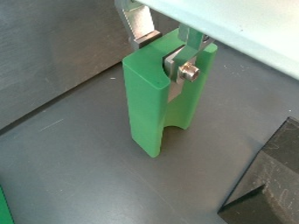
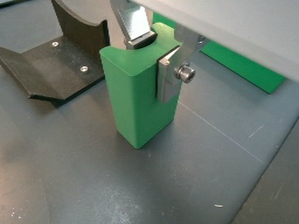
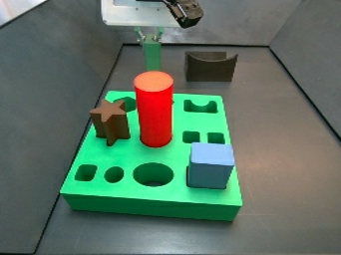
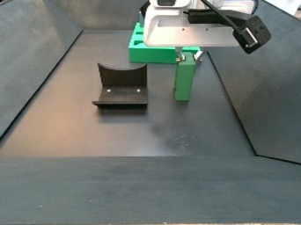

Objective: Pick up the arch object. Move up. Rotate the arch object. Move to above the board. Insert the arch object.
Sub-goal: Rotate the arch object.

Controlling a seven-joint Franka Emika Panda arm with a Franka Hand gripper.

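1. Standing upright on the floor, the arch object (image 1: pixel 158 101) has its long axis vertical, notch sideways.
2. The gripper (image 1: pixel 166 48) sits directly above, fingers clenched on the arch object's top end.
3. The board (image 4: pixel 150 46) lies just behind it in a side view.

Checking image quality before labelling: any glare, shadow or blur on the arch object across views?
In both wrist views the arch object is sharp and evenly lit, the end effector closed on its top. In a side view it casts only a faint floor shadow. In a side view the red cylinder shows a soft glare streak and the arch object is small, partly hidden.
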